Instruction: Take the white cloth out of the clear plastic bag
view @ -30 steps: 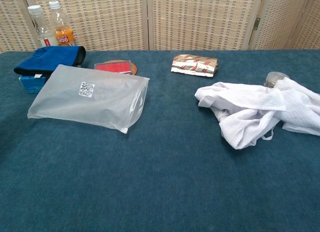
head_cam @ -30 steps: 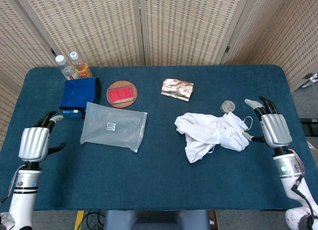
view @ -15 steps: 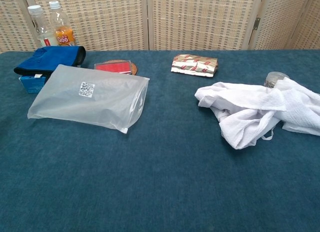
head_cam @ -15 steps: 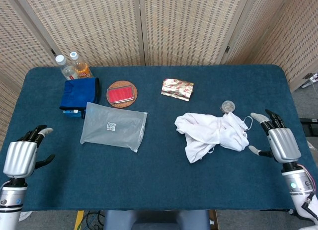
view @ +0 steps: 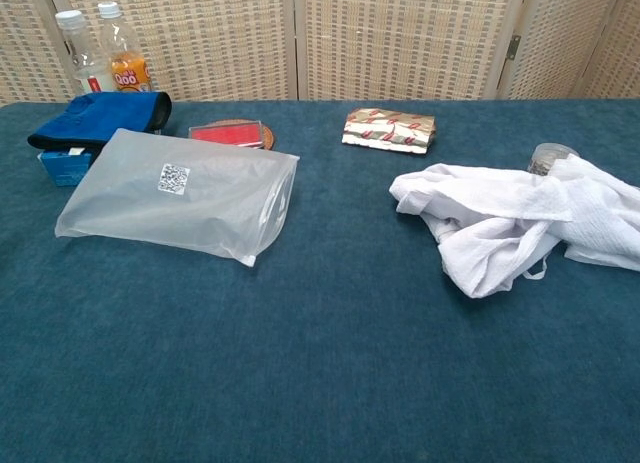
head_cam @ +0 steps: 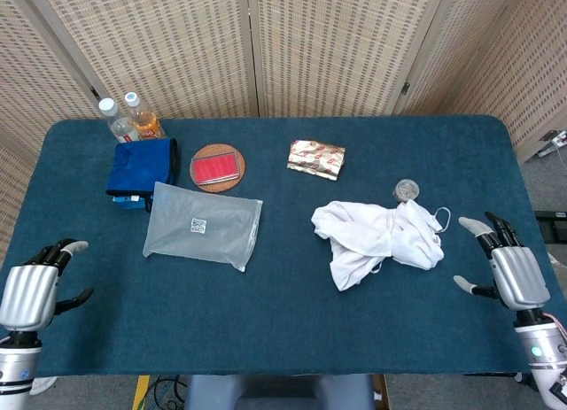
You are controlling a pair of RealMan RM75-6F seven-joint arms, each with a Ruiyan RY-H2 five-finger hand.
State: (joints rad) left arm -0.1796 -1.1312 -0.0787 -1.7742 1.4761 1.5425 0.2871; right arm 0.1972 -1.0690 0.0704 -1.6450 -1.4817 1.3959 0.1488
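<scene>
The cloth (head_cam: 379, 238) is seen lying outside the bag (head_cam: 203, 225), its long axis running left from the right hand (head_cam: 512, 274), the nearer one, while both it and the left hand (head_cam: 30, 293) are held empty with fingers apart.

**Silver hands, white wrists**

Left hand (head_cam: 25, 295): ribbed silver-grey back, dark fingers with pale tips, white forearm below. Right hand (head_cam: 516, 275): same silver shell and dark fingers, white wrist with a small green light, thin cable alongside.
</scene>
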